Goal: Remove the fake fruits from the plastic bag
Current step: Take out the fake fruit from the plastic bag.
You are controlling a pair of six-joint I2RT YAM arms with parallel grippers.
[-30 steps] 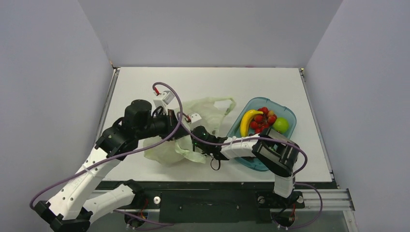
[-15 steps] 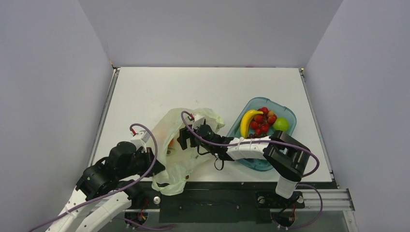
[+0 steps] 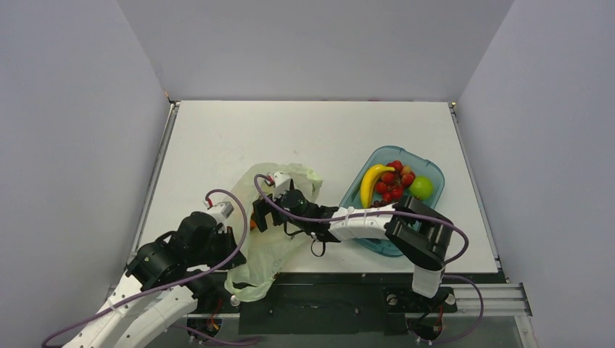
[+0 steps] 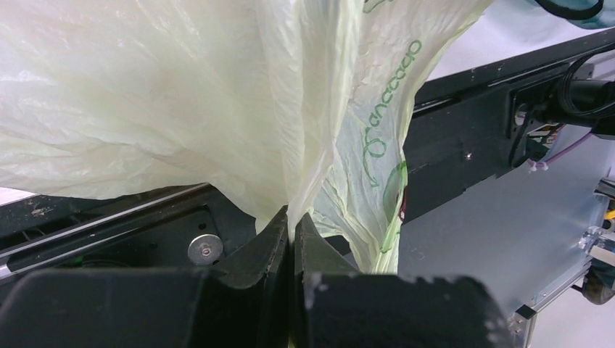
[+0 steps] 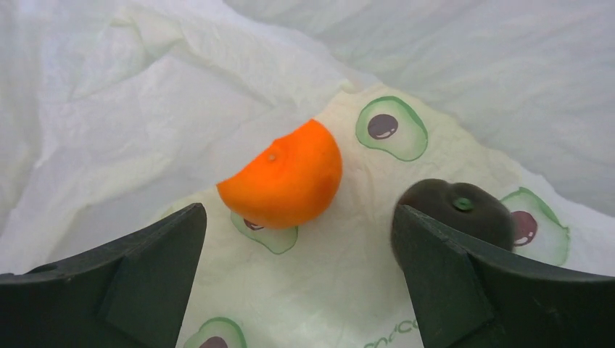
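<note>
Orange fruit (image 5: 283,177) clearest wrist-side — right hand (image 5: 297,221) wide, left hand (image 4: 292,226) pinching plastic bag (image 4: 145,109).

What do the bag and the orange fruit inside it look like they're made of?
The bag looks like thin plastic film: pale green, translucent, crinkled, printed with avocado marks. The orange fruit seems to be hard moulded plastic: smooth, evenly coloured, fairly matte, with a small nub on top.

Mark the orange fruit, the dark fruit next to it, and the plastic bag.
orange fruit (image 5: 286,177): right wrist view, middle of its visible part.
dark fruit (image 5: 457,212): right wrist view, top, by its stem dot.
plastic bag (image 4: 145,94): left wrist view, stretched sheet, upper left.
</note>
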